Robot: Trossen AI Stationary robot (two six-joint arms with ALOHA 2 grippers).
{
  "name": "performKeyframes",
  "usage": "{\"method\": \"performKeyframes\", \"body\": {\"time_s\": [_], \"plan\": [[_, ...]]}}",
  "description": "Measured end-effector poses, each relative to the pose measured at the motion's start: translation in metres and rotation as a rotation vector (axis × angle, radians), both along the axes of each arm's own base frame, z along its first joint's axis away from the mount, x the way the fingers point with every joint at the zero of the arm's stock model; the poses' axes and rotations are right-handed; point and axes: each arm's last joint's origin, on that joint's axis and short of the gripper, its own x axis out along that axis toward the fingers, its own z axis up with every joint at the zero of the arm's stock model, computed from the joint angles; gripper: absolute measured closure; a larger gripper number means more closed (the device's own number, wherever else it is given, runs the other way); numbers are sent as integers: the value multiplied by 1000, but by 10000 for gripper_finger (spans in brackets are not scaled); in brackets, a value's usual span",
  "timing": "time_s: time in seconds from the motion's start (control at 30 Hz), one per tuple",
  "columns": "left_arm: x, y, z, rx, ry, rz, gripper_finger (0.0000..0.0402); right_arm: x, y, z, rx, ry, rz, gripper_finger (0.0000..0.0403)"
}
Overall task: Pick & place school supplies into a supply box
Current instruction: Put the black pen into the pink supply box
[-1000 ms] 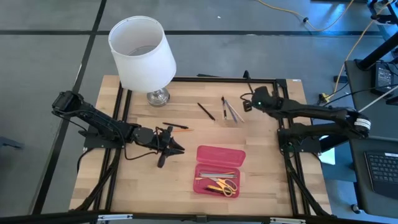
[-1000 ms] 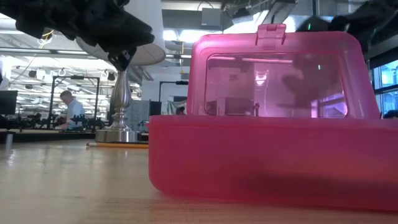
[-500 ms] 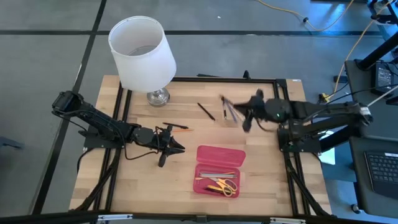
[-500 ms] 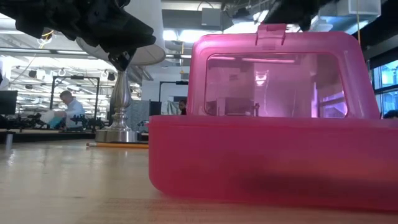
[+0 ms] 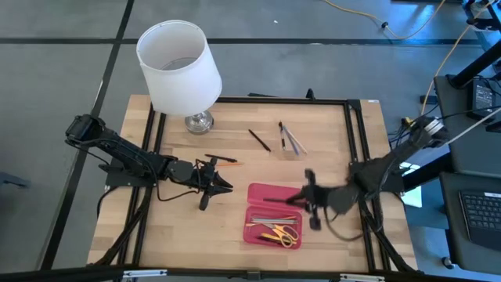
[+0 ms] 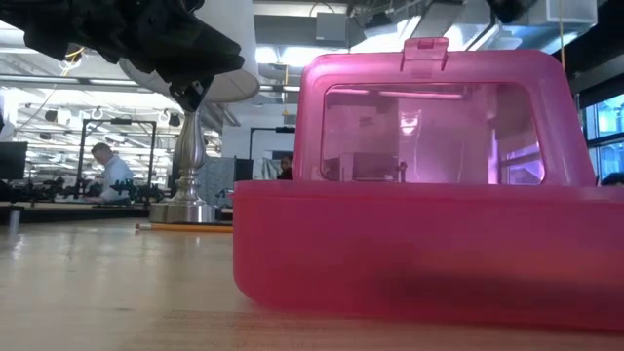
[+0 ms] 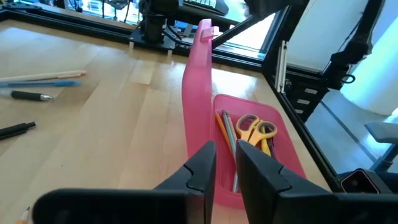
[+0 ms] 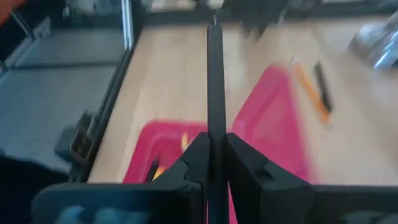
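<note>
The right hand (image 5: 309, 202), clamped mid-shaft on a thin, stiff, light black pen (image 8: 214, 93) likely to pivot, hovered over the open box (image 5: 275, 213), whose scissors (image 7: 255, 129) the high and left wrist views showed clearly, while the left hand (image 5: 210, 184) waited nearly closed, empty.

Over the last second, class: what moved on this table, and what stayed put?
The right gripper, shut on a black pen, swung from the table's far side to above the pink box. The left gripper, the lamp and the loose pens stayed put.
</note>
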Motion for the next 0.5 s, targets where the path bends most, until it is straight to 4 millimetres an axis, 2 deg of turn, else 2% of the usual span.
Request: {"method": "performKeyframes", "body": {"time_s": [0.27, 0.5], "plan": [[0, 0, 0, 1, 0, 0, 347, 10, 43, -57, -10, 140, 12, 357], [0, 0, 0, 1, 0, 0, 349, 13, 58, -90, -20, 194, -41, 357]]}}
